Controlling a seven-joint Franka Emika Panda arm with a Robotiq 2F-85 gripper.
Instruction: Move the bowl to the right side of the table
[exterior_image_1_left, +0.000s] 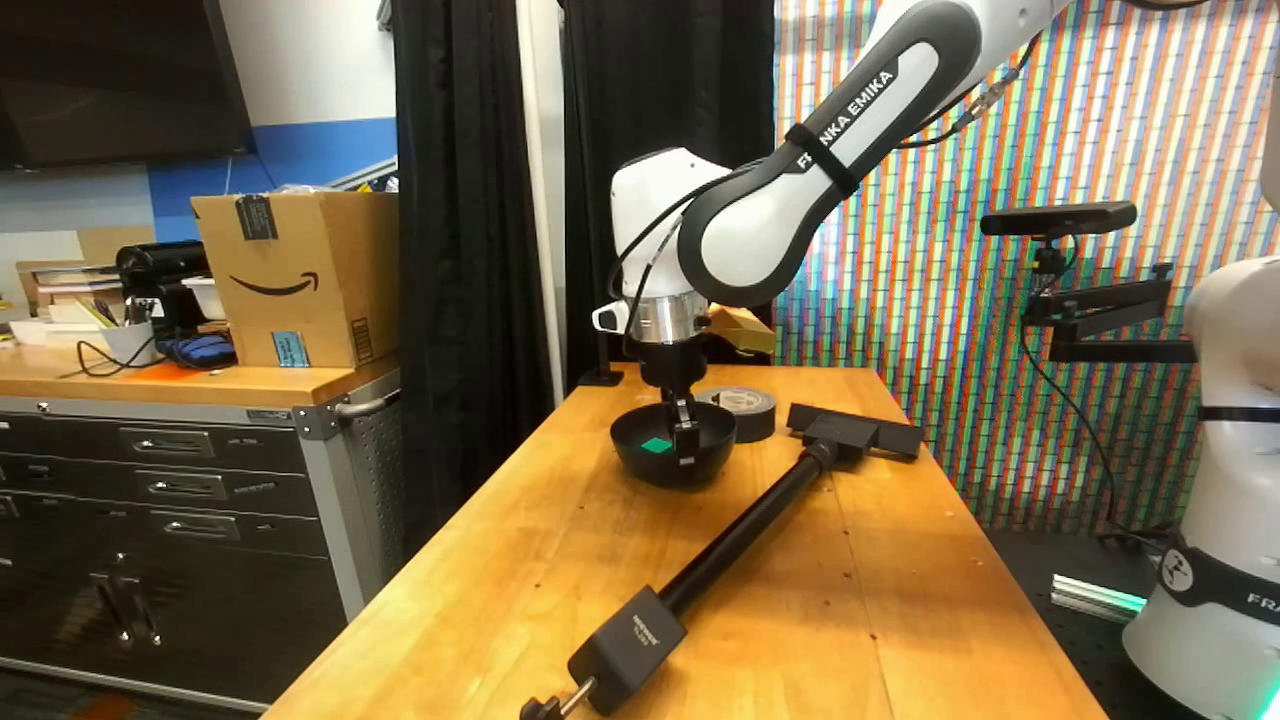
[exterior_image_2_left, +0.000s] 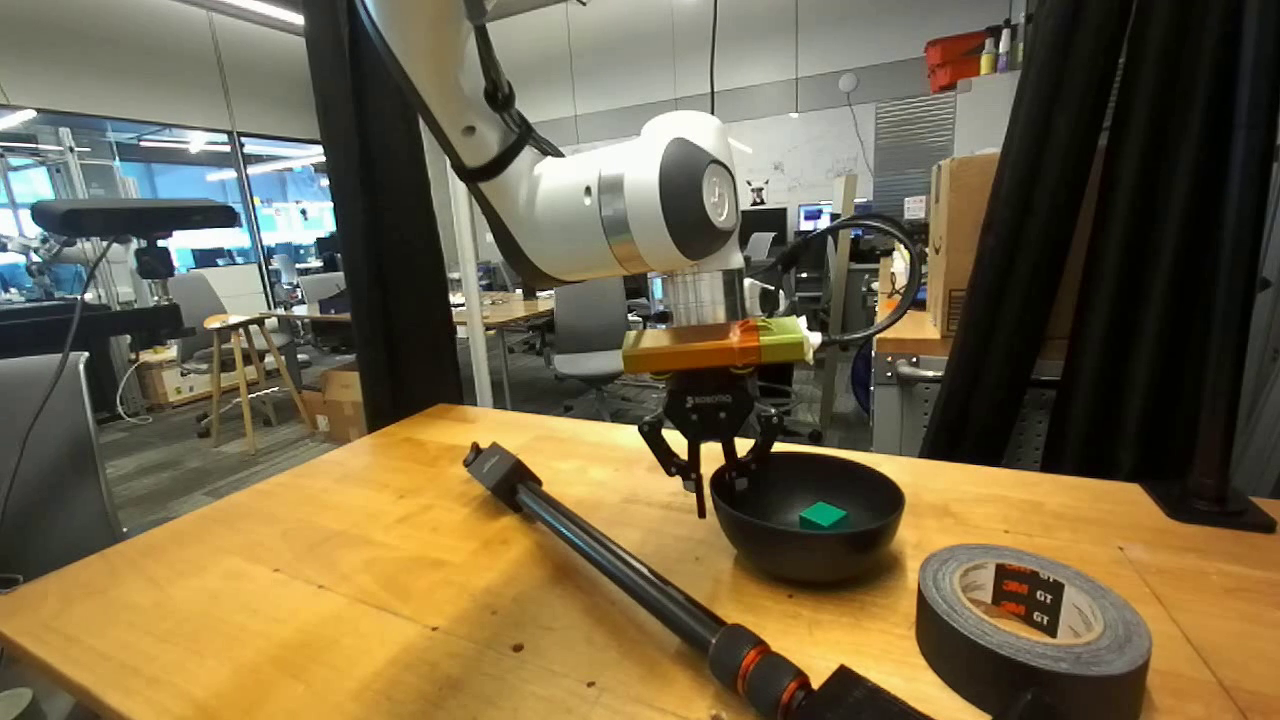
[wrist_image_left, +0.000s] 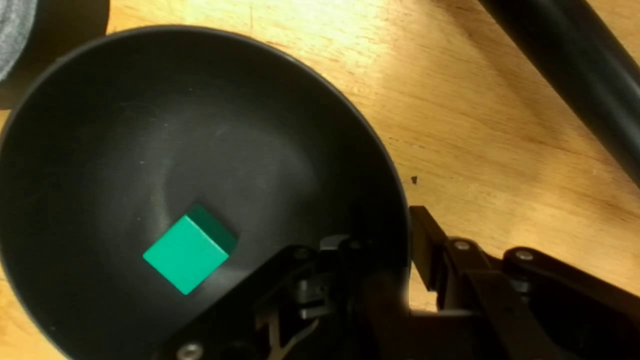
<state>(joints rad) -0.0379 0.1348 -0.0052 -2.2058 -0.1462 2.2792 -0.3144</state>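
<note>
Black pole tool (exterior_image_1_left: 745, 527): nearest the lens in an exterior view; runs diagonally over the worktop (exterior_image_1_left: 820, 640), flat head by the right edge near the far right corner.
Bowl (exterior_image_1_left: 648, 466): same view, sitting on the worktop toward the far edge, a bit nearer the left edge than the right. Upright, mouth up; round, so equal across every way.
Green cube (wrist_image_left: 186, 255): in the bowl.
Tape roll (exterior_image_2_left: 1040, 660): flat, just beside the bowl.
Cut off: pole tool runs out of frame in all three views; roll and bowl cropped in wrist view.
Hard to see: the claw (exterior_image_2_left: 720, 490) hides part of the rim in wrist view; inner finger is black on black.
Claw: jaws partway apart, one finger inside the bowl, one outside, rim between. Whether either touches it, can't tell.
</note>
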